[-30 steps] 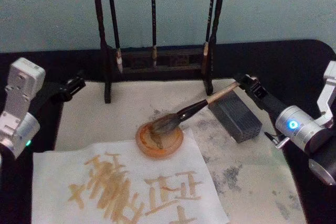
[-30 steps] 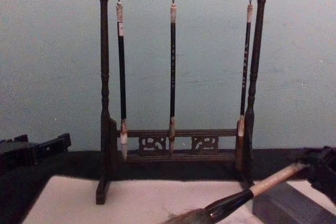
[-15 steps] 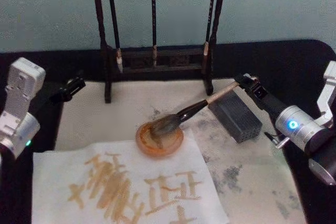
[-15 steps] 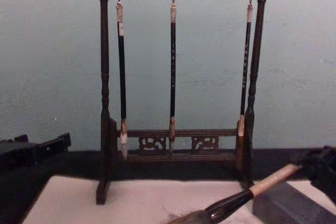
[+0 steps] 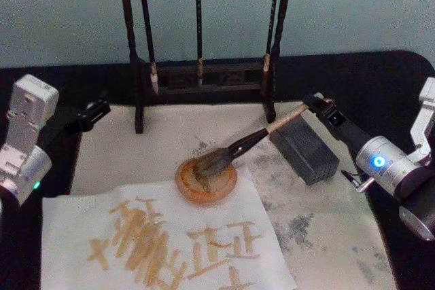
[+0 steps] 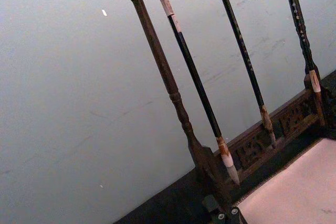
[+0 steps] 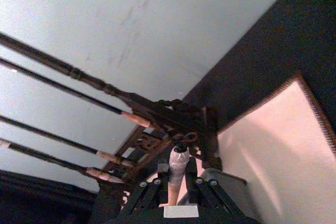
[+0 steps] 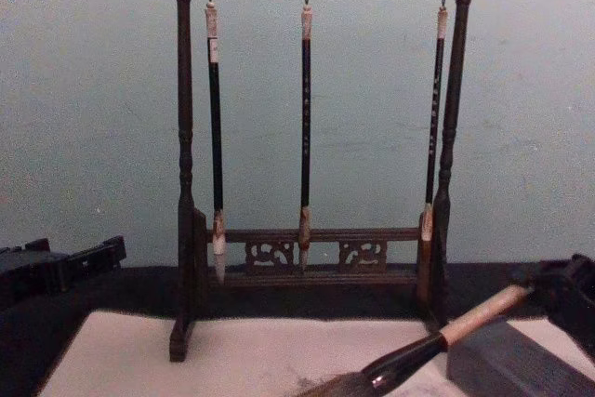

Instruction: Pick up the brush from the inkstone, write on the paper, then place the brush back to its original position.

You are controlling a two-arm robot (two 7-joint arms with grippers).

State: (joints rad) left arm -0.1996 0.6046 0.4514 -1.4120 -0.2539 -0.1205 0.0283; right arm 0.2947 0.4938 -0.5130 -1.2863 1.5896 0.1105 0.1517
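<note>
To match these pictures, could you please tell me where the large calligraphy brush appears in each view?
Head view: large calligraphy brush centre, slanting from the orange dish up to the right gripper.
Chest view: lower right corner, tilted.
Right wrist view: its pale handle end, clamped in that gripper.
Left wrist view: the shared landmark, the carved wooden rack, standing behind the brush elsewhere.

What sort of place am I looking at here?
Probably a calligraphy practice desk: a carved rack of hanging brushes, a white sheet with brushed characters, and the right end effector holding the brush, tip at a round dish.
</note>
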